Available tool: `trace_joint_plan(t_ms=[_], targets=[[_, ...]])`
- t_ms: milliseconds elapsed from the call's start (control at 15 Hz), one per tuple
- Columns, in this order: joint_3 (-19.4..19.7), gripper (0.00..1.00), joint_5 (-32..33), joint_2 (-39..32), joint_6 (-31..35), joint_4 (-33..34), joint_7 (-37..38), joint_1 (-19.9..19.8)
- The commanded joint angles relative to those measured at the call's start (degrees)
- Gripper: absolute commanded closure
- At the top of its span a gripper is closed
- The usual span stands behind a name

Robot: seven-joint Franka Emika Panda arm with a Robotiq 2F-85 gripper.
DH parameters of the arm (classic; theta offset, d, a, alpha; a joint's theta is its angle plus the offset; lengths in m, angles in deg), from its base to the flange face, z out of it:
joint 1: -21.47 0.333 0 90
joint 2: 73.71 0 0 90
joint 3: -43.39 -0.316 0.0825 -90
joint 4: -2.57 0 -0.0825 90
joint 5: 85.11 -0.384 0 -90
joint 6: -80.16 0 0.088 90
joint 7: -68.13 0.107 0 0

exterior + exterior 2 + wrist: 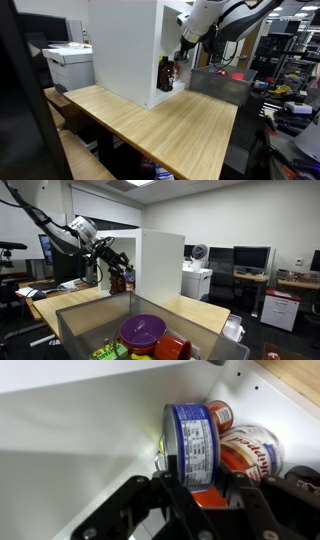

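Observation:
In the wrist view my gripper (200,488) is shut on a blue-labelled can (192,442), one finger pressed on each side of it. The can is held inside a white cabinet (70,430), against its inner wall. Right behind it lie a red-and-white jar (250,455) and another can (220,412) with a red and orange label. In both exterior views the gripper (176,62) (120,272) reaches into the open side of the white cabinet (125,45) (160,265), which stands on a wooden table (170,125).
A clear plastic bin (90,315) holding a purple bowl (142,330) and other coloured items stands in the foreground. A grey bin (220,85) sits at the table's far end. A stack of white storage boxes (68,62) stands beside the table; desks with monitors (250,256) fill the room behind.

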Motion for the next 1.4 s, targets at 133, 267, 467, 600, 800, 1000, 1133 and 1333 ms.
trace_joint_plan(t_ms=[133,267,467,600,800,1000,1133,1333], targets=[[-0.3,0.88,3.4,-2.8,-1.4,2.9,0.4,0.9],[-0.4,0.88,4.2,-3.6,-1.9,3.3,0.6,1.2],[-0.6,0.88,5.6,-4.8,-2.9,4.1,0.8,1.6],[-0.8,0.88,6.1,-5.4,-3.5,4.6,0.7,1.8],[-1.0,0.88,7.0,-6.6,-3.5,5.9,0.8,2.1],[-1.2,0.88,6.9,-7.4,-3.5,7.0,0.7,2.4],[-1.1,0.63,5.5,-6.4,-3.1,6.7,-0.2,2.3],[-1.2,0.63,5.5,-6.7,-3.1,7.1,-0.2,2.3]])
